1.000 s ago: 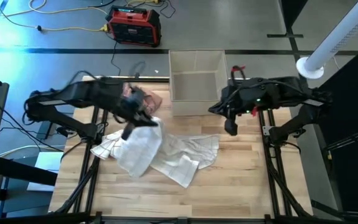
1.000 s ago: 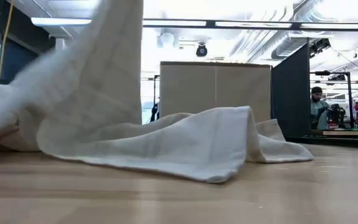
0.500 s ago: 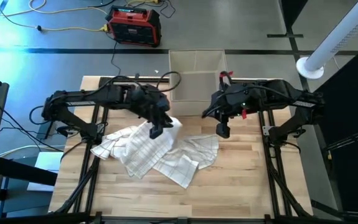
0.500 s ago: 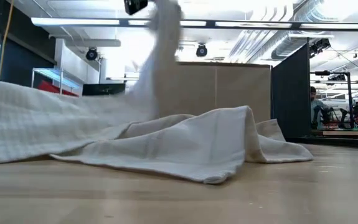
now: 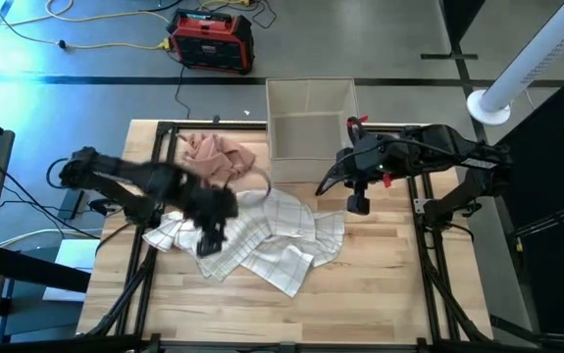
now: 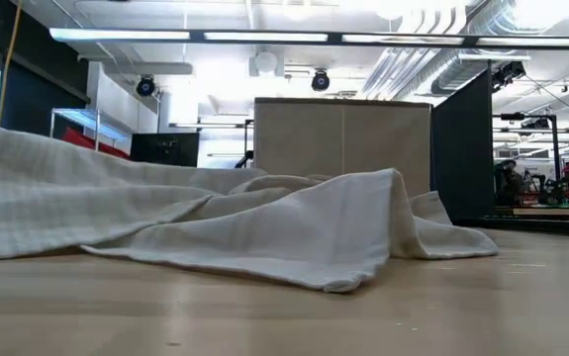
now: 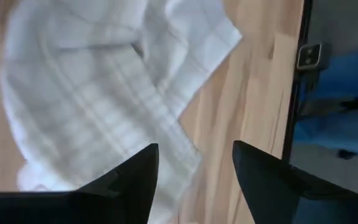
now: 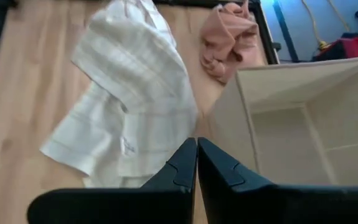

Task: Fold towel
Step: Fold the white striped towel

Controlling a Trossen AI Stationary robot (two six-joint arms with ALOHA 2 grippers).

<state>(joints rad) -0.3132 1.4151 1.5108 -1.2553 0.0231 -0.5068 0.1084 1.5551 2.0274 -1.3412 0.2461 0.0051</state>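
High view first, and we start at nine o'clock: the left gripper (image 5: 210, 238) sits low over the near-left part of the white checked towel (image 5: 262, 235), jaws part open and empty. Half a second ago that same gripper was up near the box with a fold of cloth hanging from it; now the cloth has dropped and the arm has swung back toward seven o'clock. We read that as a release after a drag or flip, not a finished fold, since the towel lies rumpled and overlapped.

At the centre of the worktop (image 5: 380, 284) the towel lies rumpled, its long axis running from nine o'clock to three o'clock, with a loose corner pointing down toward five o'clock. A pink cloth (image 5: 218, 155) is bunched at eleven o'clock, just beside the open beige box (image 5: 309, 118) at twelve.

Over at two o'clock, the right gripper (image 5: 357, 204) hovers off the towel's far-right edge, jaws clenched on nothing.
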